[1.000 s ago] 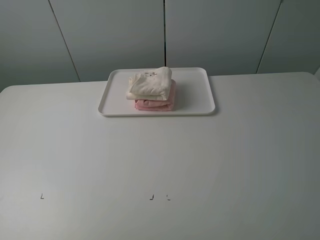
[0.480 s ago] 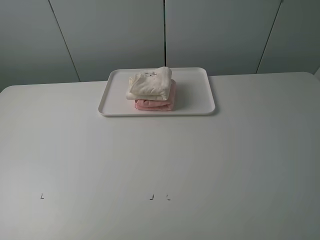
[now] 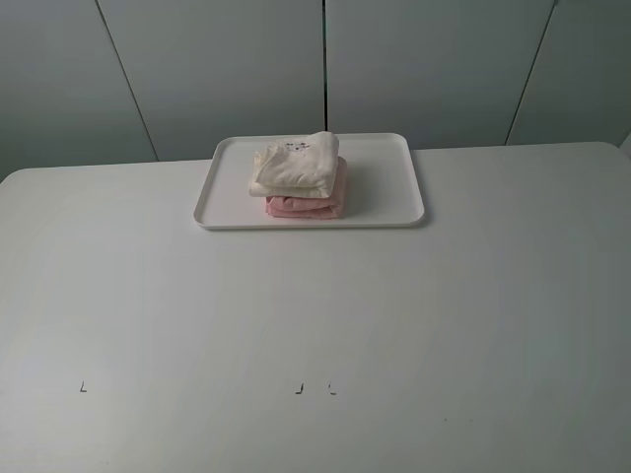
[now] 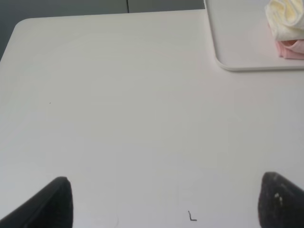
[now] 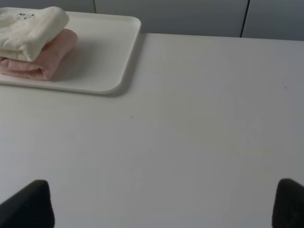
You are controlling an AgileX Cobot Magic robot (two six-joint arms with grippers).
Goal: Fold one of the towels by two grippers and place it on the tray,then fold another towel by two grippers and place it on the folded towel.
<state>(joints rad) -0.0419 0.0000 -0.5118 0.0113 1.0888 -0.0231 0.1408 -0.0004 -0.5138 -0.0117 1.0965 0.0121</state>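
tray (image 3: 394, 197): lying on the table (image 3: 315, 315) against the middle of its far edge, long side running along that edge. folded towel (image 3: 306, 206): sitting in the tray, a little left of the tray's middle, toward its near rim. another towel (image 3: 294, 166): resting on top of the folded towel, stacked directly over it, overhanging slightly to the left. small marks (image 3: 314, 388): lying near the table's front edge, one toward the left, a pair near the middle, well apart from the tray.
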